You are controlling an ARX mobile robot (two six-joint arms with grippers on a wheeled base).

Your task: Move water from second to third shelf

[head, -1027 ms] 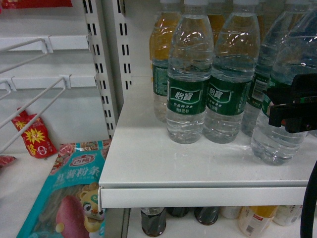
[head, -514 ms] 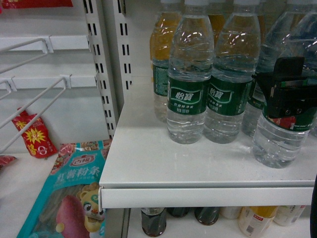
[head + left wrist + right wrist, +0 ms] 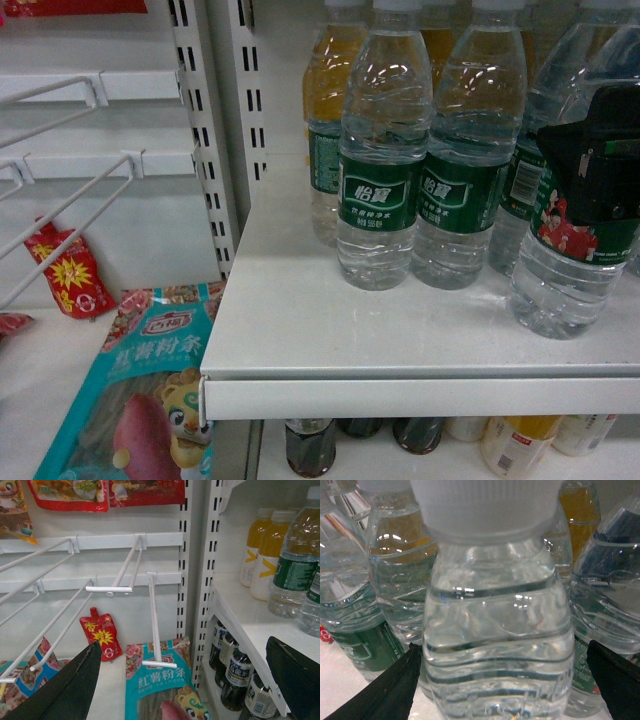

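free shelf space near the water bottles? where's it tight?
Bare: white shelf front-left, from the lip to the front water bottles. Tight: bottles pack the back and right, where the right claw straddles the water bottle.

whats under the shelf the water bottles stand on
Under the white shelf, dark cola bottles stand beside pale and yellow-labelled bottles. Only their lower parts show in the head view; the shelf edge covers whatever sits further back.

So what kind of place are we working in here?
Most likely a shop aisle: white slotted shelving stocked with rows of identical water bottles, bare peg hooks beside it, and packaged snacks on the next rack.
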